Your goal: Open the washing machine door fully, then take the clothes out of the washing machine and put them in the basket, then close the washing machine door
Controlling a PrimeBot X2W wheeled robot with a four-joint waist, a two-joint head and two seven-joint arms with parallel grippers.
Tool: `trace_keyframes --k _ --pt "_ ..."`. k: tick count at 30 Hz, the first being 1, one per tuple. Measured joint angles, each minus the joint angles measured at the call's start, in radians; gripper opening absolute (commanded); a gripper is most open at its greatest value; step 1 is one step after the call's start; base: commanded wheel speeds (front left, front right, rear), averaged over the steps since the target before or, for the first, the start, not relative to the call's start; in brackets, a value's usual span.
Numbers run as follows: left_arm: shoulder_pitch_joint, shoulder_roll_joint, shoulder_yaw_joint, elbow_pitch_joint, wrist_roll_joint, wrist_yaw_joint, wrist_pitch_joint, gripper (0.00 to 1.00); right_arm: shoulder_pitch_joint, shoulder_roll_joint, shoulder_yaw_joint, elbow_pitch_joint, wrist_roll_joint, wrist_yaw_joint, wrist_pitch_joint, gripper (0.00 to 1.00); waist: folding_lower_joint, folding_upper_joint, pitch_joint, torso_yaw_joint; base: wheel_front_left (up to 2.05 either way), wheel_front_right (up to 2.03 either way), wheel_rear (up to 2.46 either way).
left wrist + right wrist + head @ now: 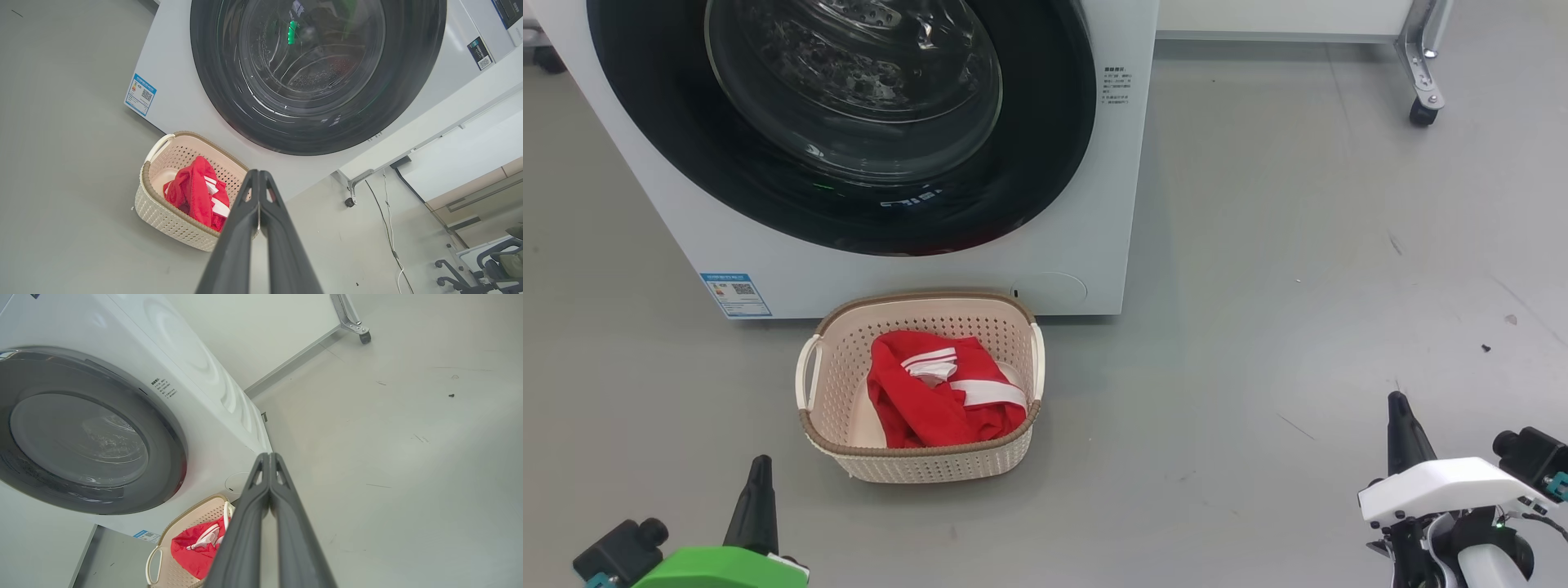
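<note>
Clothes [935, 396], red with white stripes, lie heaped in the basket [931, 467]. The left hand [760, 474] sits at the lower left and the right hand [1398, 406] at the lower right. Each is empty, its two dark fingers pressed together, high over the grey floor [1258, 327] and well apart from the basket. The basket stands on the floor just in front of the washing machine [1086, 245]. Above it the washing machine door [1049, 139], glossy black around a glass bowl, sits closed against the white front.

Closed washing machine door [77, 433], red clothes [196, 549] in basket [184, 522], right end effector [269, 457] pressed together
</note>
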Motion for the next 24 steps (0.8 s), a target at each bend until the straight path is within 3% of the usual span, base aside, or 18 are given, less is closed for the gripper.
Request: trace_keyframes --k 24 --pt "-0.021 0.000 0.041 0.000 -0.211 0.000 0.068 0.00 -0.009 0.008 -0.055 -0.005 0.247 0.012 0.069 0.00 0.0000 0.0000 -0.008 -0.009 0.00 0.00 0.00"
